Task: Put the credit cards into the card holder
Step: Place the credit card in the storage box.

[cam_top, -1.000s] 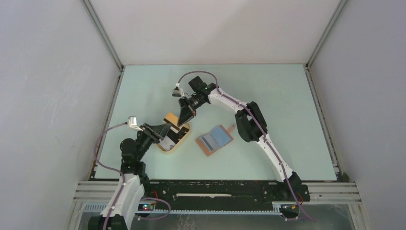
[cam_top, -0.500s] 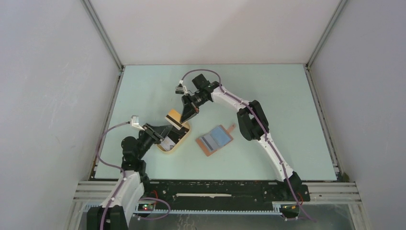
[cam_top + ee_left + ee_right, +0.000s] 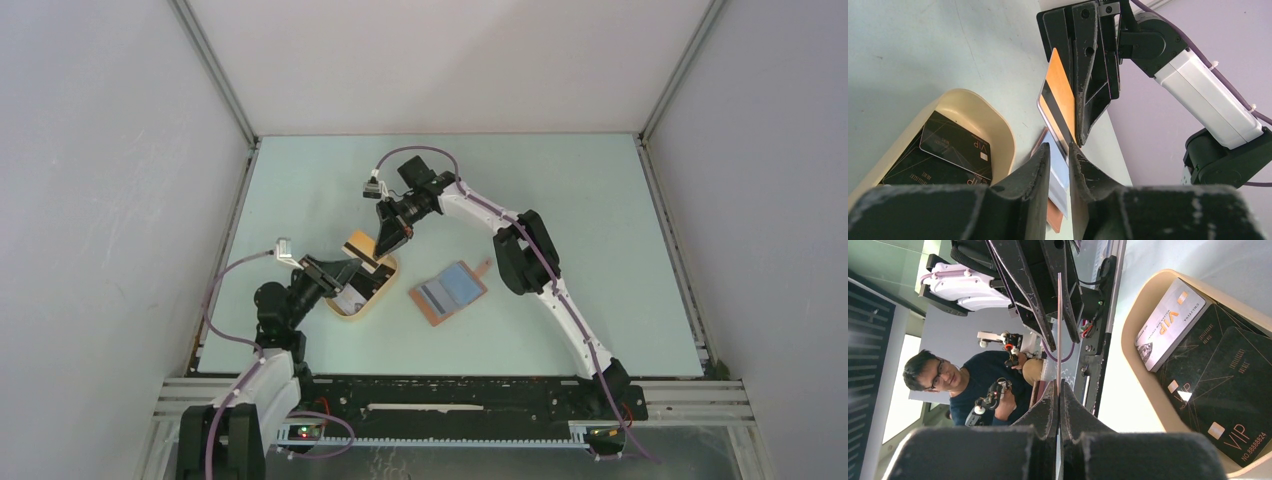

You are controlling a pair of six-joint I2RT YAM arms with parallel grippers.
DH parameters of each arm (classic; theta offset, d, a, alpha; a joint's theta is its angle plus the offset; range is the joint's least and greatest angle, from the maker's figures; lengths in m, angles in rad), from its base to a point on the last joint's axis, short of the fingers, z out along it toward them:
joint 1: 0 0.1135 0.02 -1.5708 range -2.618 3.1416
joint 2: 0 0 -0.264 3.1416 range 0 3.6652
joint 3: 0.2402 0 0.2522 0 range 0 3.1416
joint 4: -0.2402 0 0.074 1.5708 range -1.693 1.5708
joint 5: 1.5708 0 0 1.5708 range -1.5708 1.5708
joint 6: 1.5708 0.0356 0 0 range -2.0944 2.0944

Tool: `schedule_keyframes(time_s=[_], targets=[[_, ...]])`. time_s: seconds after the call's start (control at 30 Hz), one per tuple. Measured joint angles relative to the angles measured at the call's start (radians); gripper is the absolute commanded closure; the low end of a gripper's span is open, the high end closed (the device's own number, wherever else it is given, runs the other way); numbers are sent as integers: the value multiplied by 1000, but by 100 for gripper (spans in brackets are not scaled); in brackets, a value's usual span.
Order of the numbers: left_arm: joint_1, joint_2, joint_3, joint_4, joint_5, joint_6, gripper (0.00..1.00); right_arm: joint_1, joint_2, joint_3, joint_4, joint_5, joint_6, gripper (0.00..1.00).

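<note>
My right gripper (image 3: pixel 388 236) is shut on an orange-yellow card with a dark stripe (image 3: pixel 360 246), holding it flat, face up, above the tan tray's (image 3: pixel 372 302) far end. In the left wrist view the card (image 3: pixel 1060 92) juts from the right gripper's black fingers (image 3: pixel 1085 75). My left gripper (image 3: pixel 1059 150) is open, its tips on either side of the card's corner. The right wrist view shows the card edge-on (image 3: pixel 1059 315) in my right gripper (image 3: pixel 1058 385). The reddish-brown card holder (image 3: pixel 448 292) lies open, grey-blue slots up, right of the tray.
The tray (image 3: pixel 1003 130) holds two black VIP cards (image 3: pixel 955 145) and, in the right wrist view, a white VIP card (image 3: pixel 1168 325). The enclosure's grey walls stand left, right and behind. The arms' base rail runs along the near edge.
My right gripper has shifted the orange card slightly above the tray's far end. My left gripper has barely moved, and its tips bracket the card's corner.
</note>
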Motion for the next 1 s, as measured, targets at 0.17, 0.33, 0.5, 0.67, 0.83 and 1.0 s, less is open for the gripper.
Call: schedule_keyframes(time_s=[0.17,0.33,0.5,0.67,0.83,1.0], targets=[[0,2,0,9,0,0,76,0,0,0,3,-3,4,100],[1,-6,0,3,-1,2,77,0,0,0,5,-4,14,100],[1,-40,0,-31,-5,7,78,-1,0,0,8,-6,16,100],[2,-58,0,-69,-9,14,78,-1,0,0,13,-8,17,100],[3,-60,0,-86,-15,23,79,-1,0,0,14,-6,17,100],[6,-46,0,-90,-17,31,79,-1,0,0,14,-2,17,100]])
